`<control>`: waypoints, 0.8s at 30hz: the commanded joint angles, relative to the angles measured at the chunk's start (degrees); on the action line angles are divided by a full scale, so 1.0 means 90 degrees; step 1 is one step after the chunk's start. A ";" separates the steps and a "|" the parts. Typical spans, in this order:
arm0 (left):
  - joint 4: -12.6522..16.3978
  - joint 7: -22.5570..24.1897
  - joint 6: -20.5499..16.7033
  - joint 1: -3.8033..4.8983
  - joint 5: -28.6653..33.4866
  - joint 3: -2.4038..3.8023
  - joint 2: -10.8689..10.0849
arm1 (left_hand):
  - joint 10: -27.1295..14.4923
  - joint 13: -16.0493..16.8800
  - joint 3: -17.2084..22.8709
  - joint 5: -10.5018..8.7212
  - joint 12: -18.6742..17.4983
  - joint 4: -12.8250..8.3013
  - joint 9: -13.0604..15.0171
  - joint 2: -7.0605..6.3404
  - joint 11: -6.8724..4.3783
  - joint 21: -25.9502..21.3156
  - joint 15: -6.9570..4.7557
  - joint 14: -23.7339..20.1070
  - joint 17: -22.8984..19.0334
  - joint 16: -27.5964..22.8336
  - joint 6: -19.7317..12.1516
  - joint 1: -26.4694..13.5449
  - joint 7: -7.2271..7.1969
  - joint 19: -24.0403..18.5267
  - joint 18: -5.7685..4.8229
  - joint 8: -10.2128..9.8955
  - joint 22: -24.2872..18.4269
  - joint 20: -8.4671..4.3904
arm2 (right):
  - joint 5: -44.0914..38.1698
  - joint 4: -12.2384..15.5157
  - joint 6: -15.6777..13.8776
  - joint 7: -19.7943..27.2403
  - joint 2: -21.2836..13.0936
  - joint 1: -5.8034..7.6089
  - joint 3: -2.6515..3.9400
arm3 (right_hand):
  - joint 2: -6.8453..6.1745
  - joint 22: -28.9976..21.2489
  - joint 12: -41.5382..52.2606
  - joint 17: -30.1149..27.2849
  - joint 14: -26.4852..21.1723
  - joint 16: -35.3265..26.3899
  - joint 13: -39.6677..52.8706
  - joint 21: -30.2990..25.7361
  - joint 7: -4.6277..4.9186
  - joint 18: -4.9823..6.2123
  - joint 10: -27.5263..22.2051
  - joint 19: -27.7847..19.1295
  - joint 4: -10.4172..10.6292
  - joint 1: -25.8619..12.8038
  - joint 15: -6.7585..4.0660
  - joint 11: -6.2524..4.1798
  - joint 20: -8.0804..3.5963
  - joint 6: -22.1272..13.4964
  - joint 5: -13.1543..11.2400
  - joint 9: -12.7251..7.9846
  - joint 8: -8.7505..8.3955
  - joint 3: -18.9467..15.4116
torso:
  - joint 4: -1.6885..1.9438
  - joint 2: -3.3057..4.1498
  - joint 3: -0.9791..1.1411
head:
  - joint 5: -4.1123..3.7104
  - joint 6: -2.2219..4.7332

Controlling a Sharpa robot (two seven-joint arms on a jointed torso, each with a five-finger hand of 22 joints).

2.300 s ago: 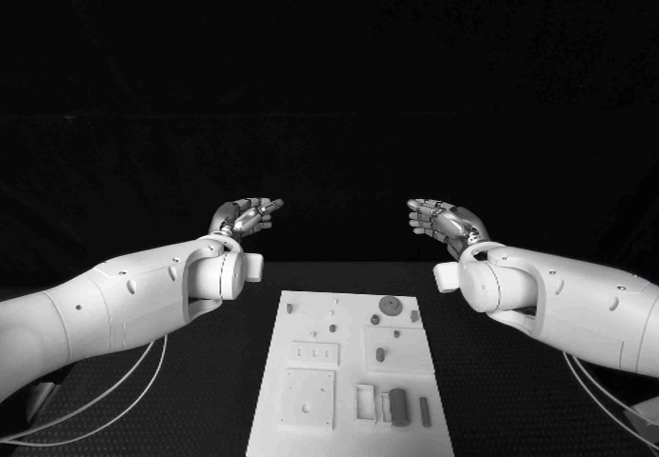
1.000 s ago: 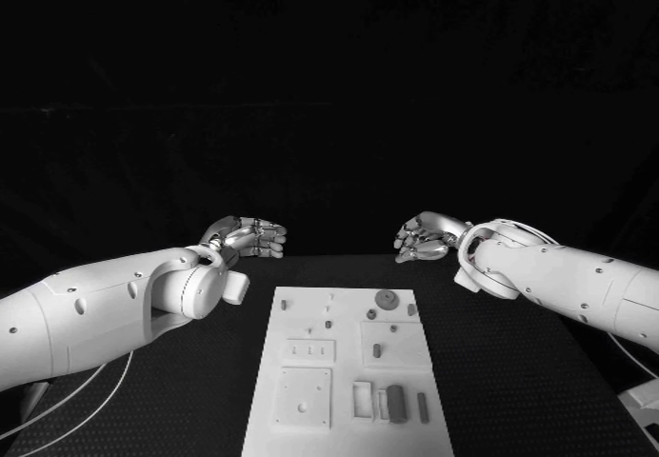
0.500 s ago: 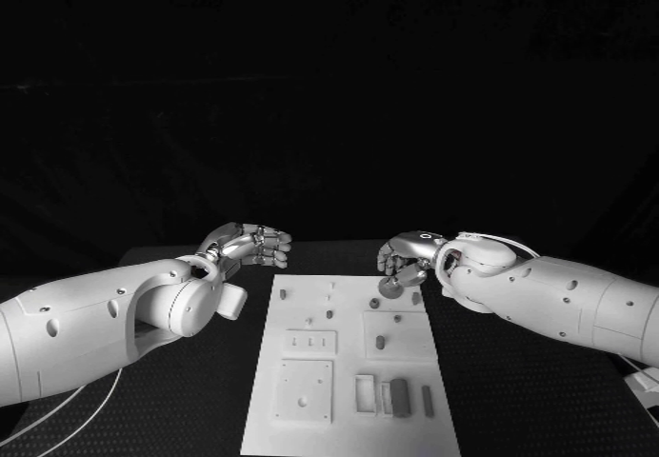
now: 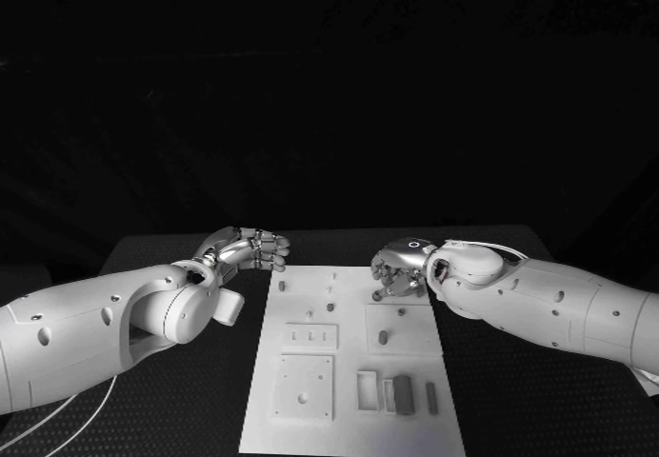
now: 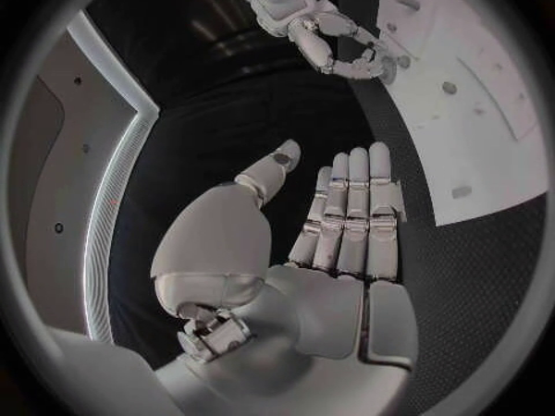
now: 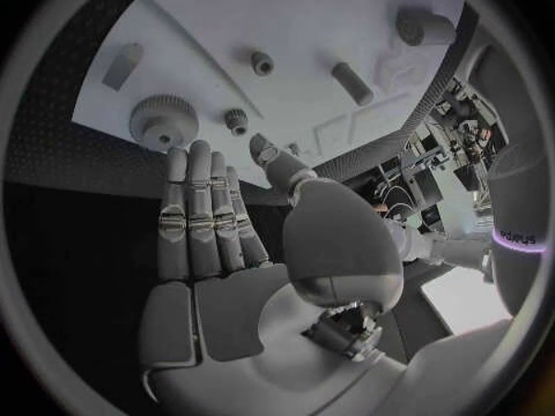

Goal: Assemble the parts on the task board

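Right hand (image 4: 400,269) above far right corner of task board (image 4: 350,381), fingers curled and part closed, holding nothing, tips over large toothed gear (image 6: 160,120). Board white, long, mid-table, small grey parts on it. Left hand (image 4: 248,249) off board's far left corner, fingers extended, empty.

You see the task board (image 4: 350,419) lying mid-worktop (image 4: 522,381). The left hand (image 4: 251,249) hovers beside its far left corner; the right hand (image 4: 398,269) hangs over its far right end, above the gear (image 6: 158,120).
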 commanded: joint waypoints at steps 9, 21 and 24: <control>-0.0023 0.0068 0.0209 0.0005 0.0008 0.0007 0.0023 | 0.0039 0.0007 -0.0032 0.0022 -0.0068 -0.0001 -0.0014 0.0020 0.0012 -0.0034 0.0044 -0.0033 0.0019 -0.0058 -0.0010 -0.0080 0.0033 -0.0058 0.0021 -0.0037 0.0003 0.0007 | -0.0626 0.0064 0.0166 -0.0163 0.0014 -0.0045 0.0000 | -0.0033 0.0127 -0.0055 0.0038 0.0039 0.0017 0.0006 0.0047 -0.0019 0.0133 0.0063 0.0067 -0.0010 -0.0027 -0.0007 -0.0003 -0.0007 0.0068 0.0024 -0.0001 -0.0026 -0.0003 | 0.0043 0.0184 -0.0019 | -0.0035 0.0029; -0.0006 0.0058 0.0219 0.0007 0.0026 0.0008 -0.0012 | 0.0048 0.0010 -0.0034 0.0022 -0.0077 0.0003 -0.0013 0.0033 0.0011 -0.0040 0.0046 -0.0032 0.0029 -0.0069 -0.0001 -0.0090 0.0025 -0.0058 0.0023 -0.0038 0.0004 0.0010 | -0.0682 0.0054 0.0217 -0.0177 0.0029 -0.0045 0.0000 | 0.0007 0.0129 -0.0072 0.0098 0.0068 0.0009 0.0012 0.0073 -0.0037 0.0133 0.0124 0.0090 -0.0008 -0.0058 -0.0021 -0.0020 -0.0017 0.0123 0.0024 0.0000 -0.0034 0.0010 | 0.0067 0.0290 -0.0023 | -0.0068 0.0045; 0.0011 0.0051 0.0227 0.0008 0.0029 0.0008 -0.0025 | 0.0049 0.0010 -0.0035 0.0022 -0.0079 0.0004 -0.0013 0.0035 0.0011 -0.0041 0.0046 -0.0031 0.0030 -0.0071 -0.0001 -0.0092 0.0025 -0.0058 0.0023 -0.0039 0.0004 0.0011 | -0.0682 0.0004 0.0244 -0.0167 0.0085 -0.0046 0.0000 | 0.0022 0.0130 -0.0072 0.0121 0.0081 0.0007 0.0017 0.0083 -0.0047 0.0133 0.0157 0.0098 -0.0010 -0.0059 -0.0029 -0.0031 -0.0022 0.0151 0.0024 0.0002 -0.0033 0.0017 | 0.0064 0.0310 -0.0008 | -0.0059 0.0041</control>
